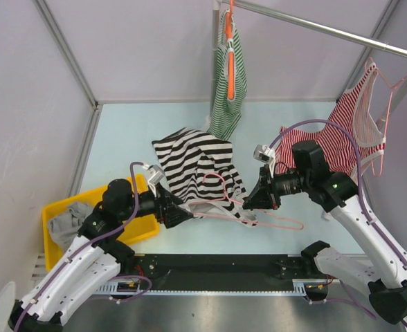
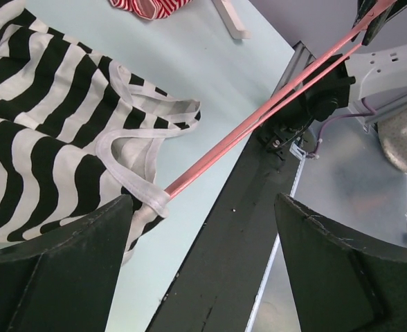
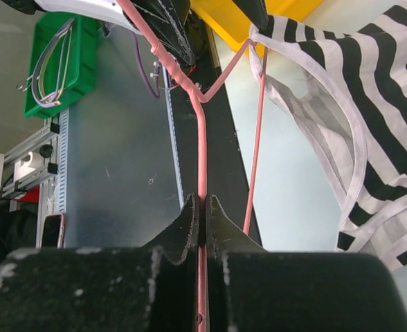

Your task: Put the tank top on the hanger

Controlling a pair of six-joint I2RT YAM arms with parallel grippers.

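The black-and-white striped tank top (image 1: 198, 160) lies crumpled mid-table. The pale pink wire hanger (image 1: 286, 221) lies across its near hem, one end under the white edging. My right gripper (image 1: 246, 203) is shut on the hanger wire (image 3: 202, 138), which runs straight between its closed jaws (image 3: 202, 207). My left gripper (image 1: 185, 214) stands wide open at the top's near-left corner. In the left wrist view, a white strap (image 2: 155, 199) wraps the hanger (image 2: 259, 117) just beside my left finger (image 2: 65, 256). The strap and the hanger's end are between the open left jaws (image 2: 203, 202). The tank top (image 2: 44, 124) spreads to the left there.
A yellow bin (image 1: 138, 228) holding a grey cloth (image 1: 68, 225) sits at the near left. A green-and-white top (image 1: 228, 90) on an orange hanger hangs from the rail (image 1: 328, 29). A red-and-white top (image 1: 342, 142) hangs at right. Walls enclose the table.
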